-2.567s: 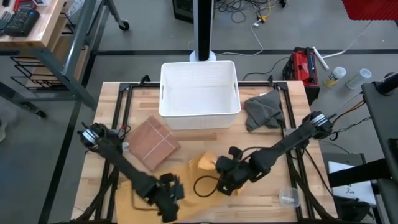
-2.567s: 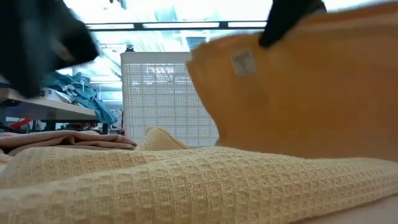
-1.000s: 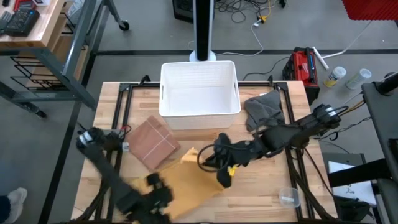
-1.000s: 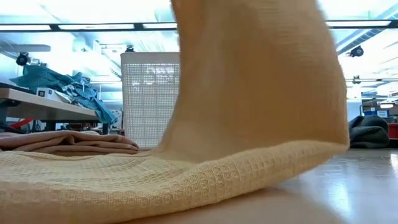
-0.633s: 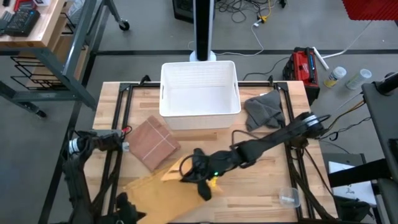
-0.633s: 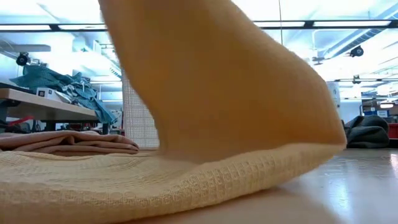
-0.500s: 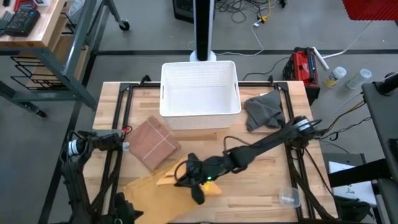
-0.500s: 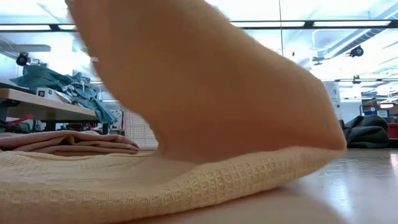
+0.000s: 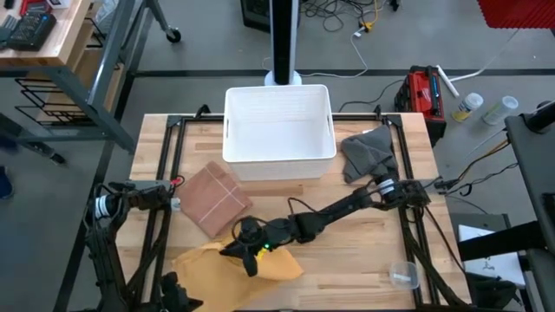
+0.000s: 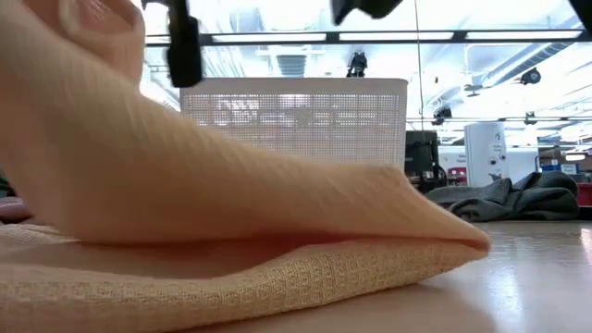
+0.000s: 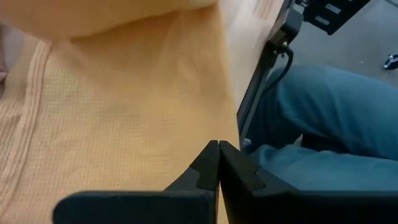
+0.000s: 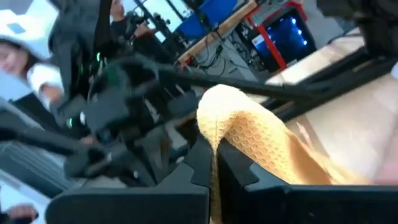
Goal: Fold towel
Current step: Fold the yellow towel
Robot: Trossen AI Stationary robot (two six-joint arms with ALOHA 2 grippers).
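Yellow towel [image 9: 260,264] in right gripper [image 9: 240,249]

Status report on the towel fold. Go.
Right gripper shut on yellow towel edge, reaching across to table's front-left. Left gripper shut, empty, at the front edge. Pink cloth close beside the fold.

Yellow waffle-weave towel [image 9: 227,263] (pale), white basket [image 9: 278,128], grey cloth [image 9: 365,154]

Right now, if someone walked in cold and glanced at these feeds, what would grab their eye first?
The yellow towel at the table's front edge, with the right gripper reaching far across and pinching a fold of it over the rest. Behind it stand a white basket, a folded reddish-brown cloth and a crumpled gray one.
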